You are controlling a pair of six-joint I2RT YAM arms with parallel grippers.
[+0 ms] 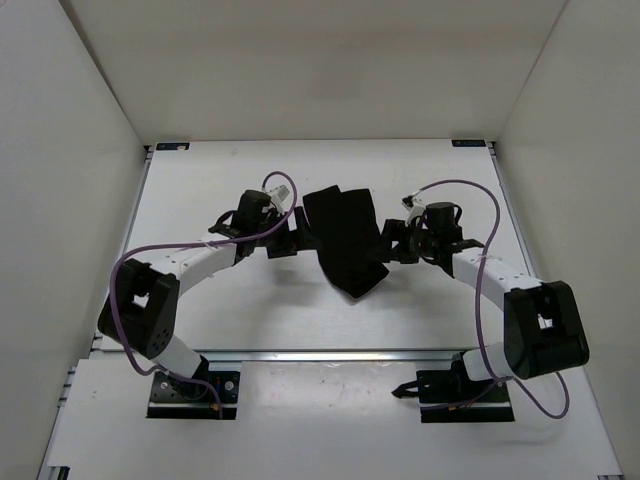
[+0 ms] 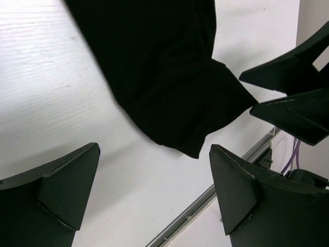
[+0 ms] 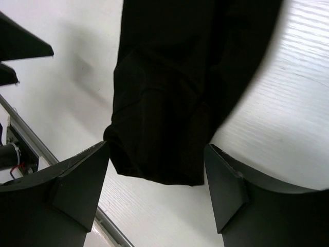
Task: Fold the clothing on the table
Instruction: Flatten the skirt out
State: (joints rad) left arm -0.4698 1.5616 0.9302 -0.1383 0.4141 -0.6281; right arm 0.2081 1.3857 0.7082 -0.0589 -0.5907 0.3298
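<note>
The black clothing (image 1: 345, 238) lies bunched in a narrow strip in the middle of the white table (image 1: 220, 310). My left gripper (image 1: 297, 237) sits at its left side. In the left wrist view the left gripper (image 2: 154, 149) is wide open over bare table, just short of a corner of the clothing (image 2: 164, 77). My right gripper (image 1: 390, 240) is at the right side. In the right wrist view the right gripper (image 3: 157, 145) is open, and the end of the clothing (image 3: 169, 103) lies between its fingers, unpinched.
An aluminium rail (image 1: 330, 354) runs along the table's near edge, also seen as a rail (image 2: 205, 198) in the left wrist view. White walls (image 1: 60, 150) enclose the left, back and right. Both arm bases (image 1: 195, 390) stand in front of the rail.
</note>
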